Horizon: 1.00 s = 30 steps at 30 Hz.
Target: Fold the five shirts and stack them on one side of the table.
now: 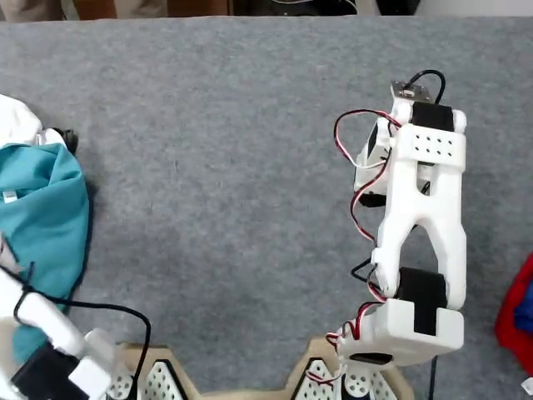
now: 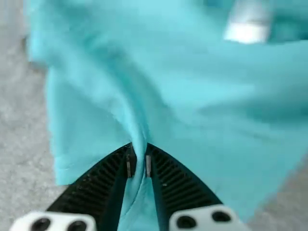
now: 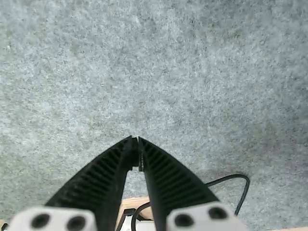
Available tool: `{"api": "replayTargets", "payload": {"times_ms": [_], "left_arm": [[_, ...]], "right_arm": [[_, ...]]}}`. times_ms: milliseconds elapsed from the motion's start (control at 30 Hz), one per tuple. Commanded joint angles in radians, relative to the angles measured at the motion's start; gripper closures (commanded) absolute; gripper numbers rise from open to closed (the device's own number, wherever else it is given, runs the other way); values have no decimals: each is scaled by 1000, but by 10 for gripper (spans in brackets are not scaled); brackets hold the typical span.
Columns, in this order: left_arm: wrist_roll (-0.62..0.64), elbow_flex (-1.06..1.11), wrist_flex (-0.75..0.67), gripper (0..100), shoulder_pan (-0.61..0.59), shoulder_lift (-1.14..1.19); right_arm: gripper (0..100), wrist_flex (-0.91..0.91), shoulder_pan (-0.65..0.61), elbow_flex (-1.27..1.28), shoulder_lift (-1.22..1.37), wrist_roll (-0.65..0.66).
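Pinching a raised ridge of the teal shirt (image 2: 192,96), the left hand (image 2: 138,161) has its two fingers (image 2: 110,178) pressed together, with a thin fold of cloth caught between the tips. The shirt lies bunched at the left edge of the grey tabletop (image 1: 216,167), just beside a white shirt (image 1: 17,117). A small white label (image 2: 248,29) shows on the teal shirt beyond the grip. The right hand (image 3: 136,147) is closed on nothing, over bare tabletop well apart from the teal shirt. A red cloth (image 1: 518,308) peeks in at the right edge.

This fabric looks light, limp and thin — it will likely drape and slide rather than hold any shape. A pinch in the middle of a panel probably lifts only a tent of cloth. A better hold is probably at a hem, shoulder seam or collar, where doubled material gives the fingers more to bite — and one hand per corner would help keep the shirt spread for a fold.
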Motion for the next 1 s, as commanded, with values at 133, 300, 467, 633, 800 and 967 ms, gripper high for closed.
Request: {"api": "replayTargets", "payload": {"times_ms": [133, 300, 467, 633, 800, 967], "left_arm": [[173, -287, 258, 981, 384, -176], [252, -358, 365, 981, 795, -263], [319, -325, 356, 981, 1174, -249], [331, -302, 301, 981, 1398, -211], [367, -310, 299, 953, 1502, -168], [694, -311, 307, 736, 1407, -166]], "right_arm": [[993, 12, -8, 4, -2, 0], [993, 49, -8, 4, -2, 5], [993, 49, -7, 4, -4, 6], [993, 44, 22, 4, -4, 8], [992, 41, 91, -1, -2, 11], [990, 49, 99, -2, -2, 153]]}}
